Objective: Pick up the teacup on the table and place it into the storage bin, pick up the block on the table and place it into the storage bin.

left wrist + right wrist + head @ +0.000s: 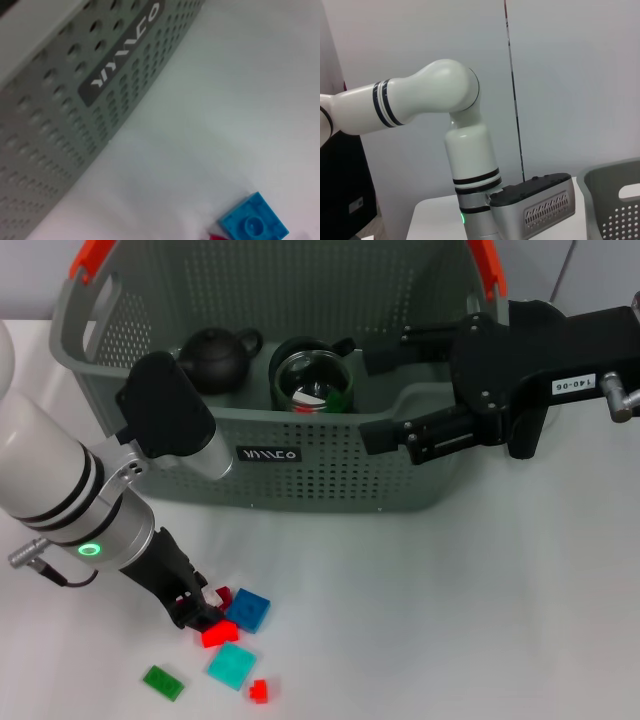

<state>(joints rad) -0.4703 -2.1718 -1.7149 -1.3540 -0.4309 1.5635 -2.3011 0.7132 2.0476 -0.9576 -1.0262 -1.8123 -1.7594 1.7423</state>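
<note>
The grey-green storage bin (330, 475) stands at the back of the table. A glass teacup (312, 378) sits inside it, next to a black teapot (215, 358). My right gripper (390, 390) is open and empty, over the bin's right part, just right of the teacup. My left gripper (197, 612) is low at the table, touching a red block (218, 632) among loose blocks. A blue block (248, 610) lies beside it and also shows in the left wrist view (252, 222), well away from the bin wall (75, 125).
A teal block (232, 666), a green block (162, 681) and a small red block (259, 690) lie at the front left. The bin's black label (267, 454) faces me. The right wrist view shows my left arm (435, 100) and the bin's rim (612, 175).
</note>
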